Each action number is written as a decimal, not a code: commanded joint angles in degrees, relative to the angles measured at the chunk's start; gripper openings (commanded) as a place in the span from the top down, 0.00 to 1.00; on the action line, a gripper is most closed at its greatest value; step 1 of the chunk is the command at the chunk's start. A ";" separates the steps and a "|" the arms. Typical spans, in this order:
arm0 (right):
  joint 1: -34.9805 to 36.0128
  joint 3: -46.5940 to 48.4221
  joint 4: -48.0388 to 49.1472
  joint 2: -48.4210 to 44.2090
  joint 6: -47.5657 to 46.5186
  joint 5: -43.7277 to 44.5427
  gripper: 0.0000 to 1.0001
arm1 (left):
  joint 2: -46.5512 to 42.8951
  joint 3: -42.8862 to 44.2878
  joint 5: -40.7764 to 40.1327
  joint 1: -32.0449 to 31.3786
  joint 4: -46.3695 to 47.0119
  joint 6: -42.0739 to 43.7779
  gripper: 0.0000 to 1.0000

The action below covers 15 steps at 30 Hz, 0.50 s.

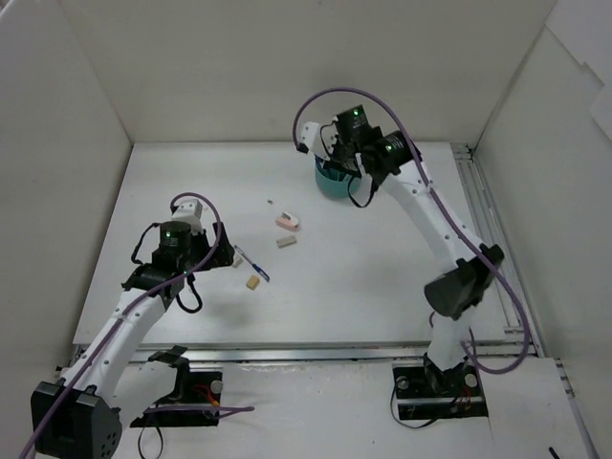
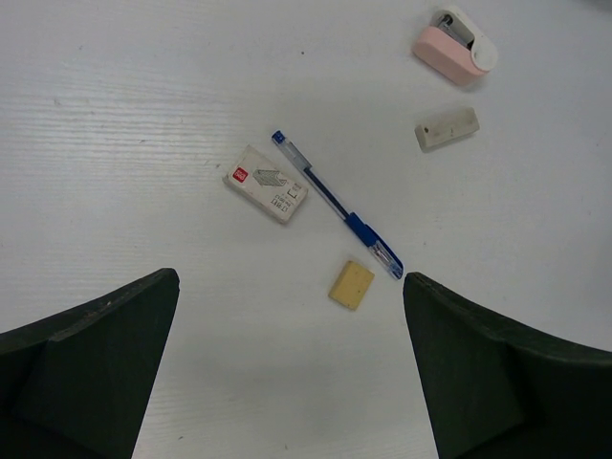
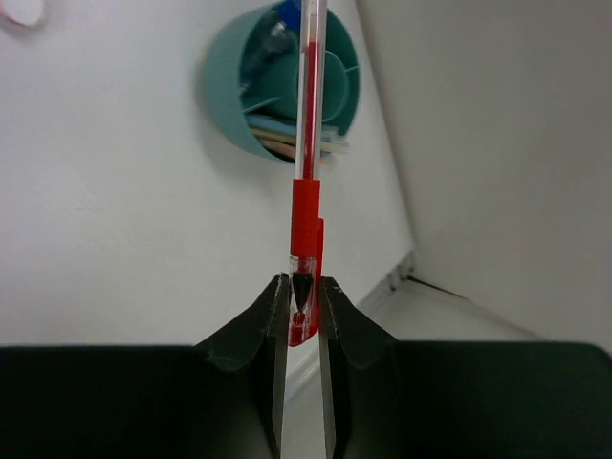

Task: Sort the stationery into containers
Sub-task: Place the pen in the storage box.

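We see the white worktop (image 1: 382, 287) brightly, evenly lit from overhead. Shadows are faint and soft-edged; a pale one hugs the round teal plastic cup (image 3: 215, 96) near the far edge. The left pincer (image 2: 290, 280) shows its dark fingers (image 2: 86, 373) clearly, and the red clear-barrelled plastic pen (image 3: 308, 206) in the right pincer (image 3: 303, 284) is sharp. The top view looks slightly grainy.
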 commanded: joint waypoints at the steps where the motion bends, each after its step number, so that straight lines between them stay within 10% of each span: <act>1: -1.32 18.92 -21.87 10.15 -15.46 5.89 1.00 | 2.07 4.13 1.27 0.91 3.10 1.79 0.00; 4: -2.73 34.86 -29.90 20.79 -22.40 12.39 1.00 | 4.00 5.01 1.70 1.96 3.28 2.23 0.00; 15: -6.07 27.37 -16.13 21.07 -36.56 25.68 1.00 | 10.77 7.65 5.39 3.63 3.28 4.17 0.00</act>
